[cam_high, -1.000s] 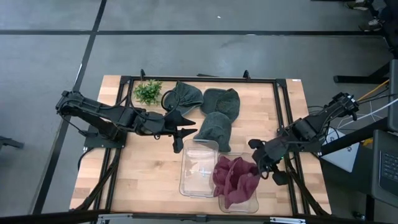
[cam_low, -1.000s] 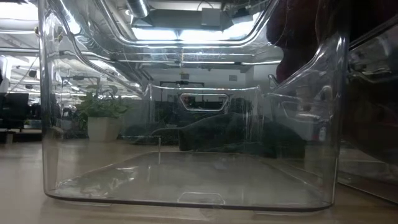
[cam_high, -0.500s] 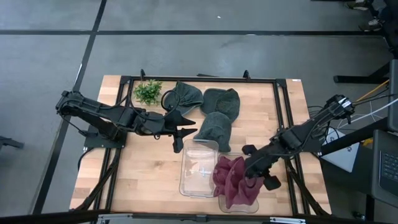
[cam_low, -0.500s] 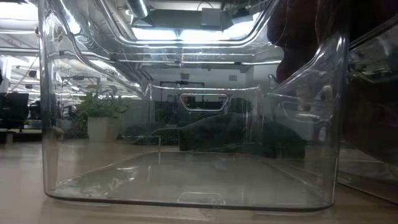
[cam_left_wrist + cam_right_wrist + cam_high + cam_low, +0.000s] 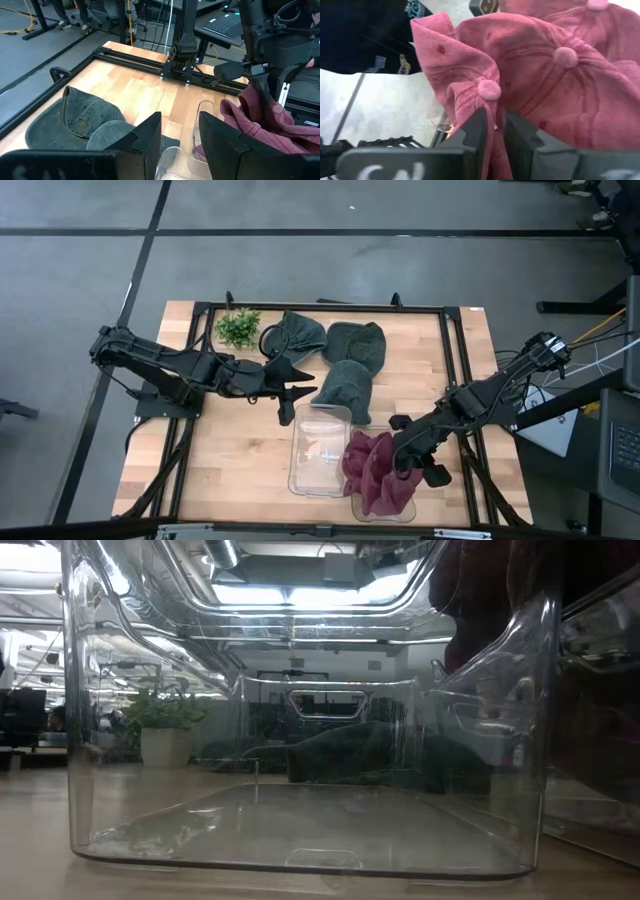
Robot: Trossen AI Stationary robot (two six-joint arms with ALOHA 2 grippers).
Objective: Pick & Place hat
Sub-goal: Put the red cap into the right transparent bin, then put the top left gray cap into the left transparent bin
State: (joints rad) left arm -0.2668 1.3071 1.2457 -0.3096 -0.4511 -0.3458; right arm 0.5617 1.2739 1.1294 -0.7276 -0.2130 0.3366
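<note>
Two clear rectangular plastic bins side by side at lower centre of the overhead frame: the left bin bare inside, the right bin heaped with crumpled maroon-pink cloth caps spilling over its rim and onto the shared wall. Button-topped crowns of the pink caps turned toward the right wrist camera, brims folded under; long axis of the pile running roughly top to bottom of the overhead frame.

Three grey-green denim caps at upper centre of the wooden table: one beside the small green potted plant, one to its right, a third just above the empty bin, long axis slanting down toward the bin's far edge.

Right gripper stretched in low from the right edge, wrist dipped, at the right side of the pink heap; fingers nearly together with a fold of pink cloth pinched between them.

Left gripper extended horizontally from the left, poised beside the third grey cap, fingers spread apart, nothing between them.
</note>
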